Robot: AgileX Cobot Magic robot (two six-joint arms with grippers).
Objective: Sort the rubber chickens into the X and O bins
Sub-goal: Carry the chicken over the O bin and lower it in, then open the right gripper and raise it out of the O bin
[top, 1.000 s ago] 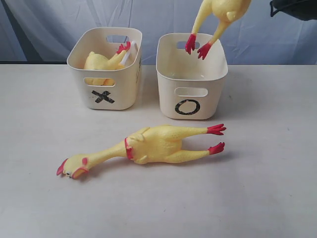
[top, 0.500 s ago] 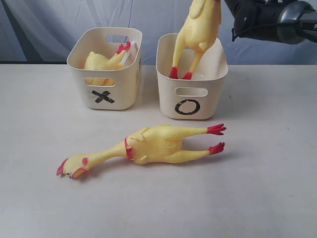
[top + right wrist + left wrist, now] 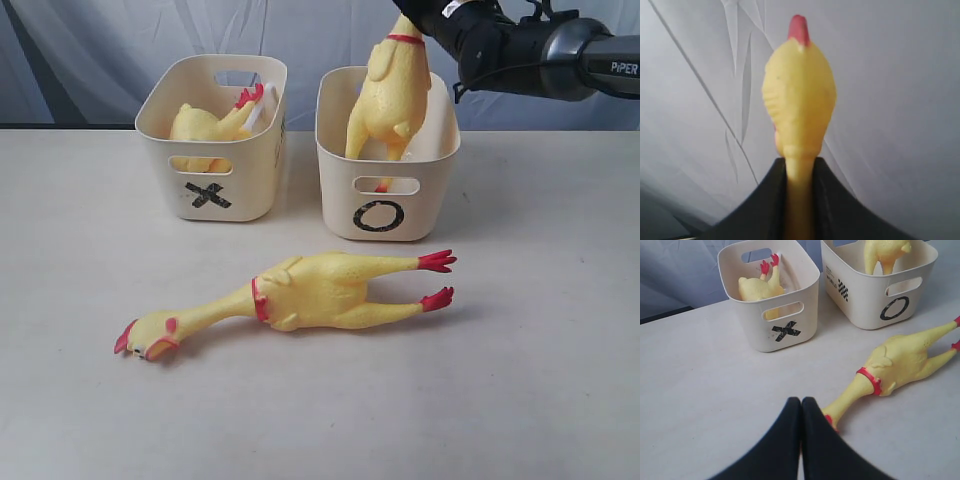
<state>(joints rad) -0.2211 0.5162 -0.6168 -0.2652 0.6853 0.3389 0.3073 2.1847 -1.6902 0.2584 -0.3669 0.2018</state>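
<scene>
My right gripper (image 3: 418, 18) is shut on the neck of a yellow rubber chicken (image 3: 388, 100), which hangs feet down inside the O bin (image 3: 385, 215). In the right wrist view the black fingers (image 3: 835, 200) pinch the neck below its head (image 3: 799, 100). A small chicken (image 3: 205, 125) lies in the X bin (image 3: 215, 195), red feet up. The largest chicken (image 3: 320, 290) lies flat on the table in front of the bins, head to the left. My left gripper (image 3: 801, 402) is shut and empty, held high above the table; it is outside the exterior view.
The two bins stand side by side at the back of the white table (image 3: 520, 380). A wrinkled blue-grey cloth (image 3: 100, 50) hangs behind them. My right arm (image 3: 550, 50) reaches in from the upper right above the O bin.
My right arm has come down and lowered the held chicken feet first into the O bin. The other chickens and the bins have not moved.
</scene>
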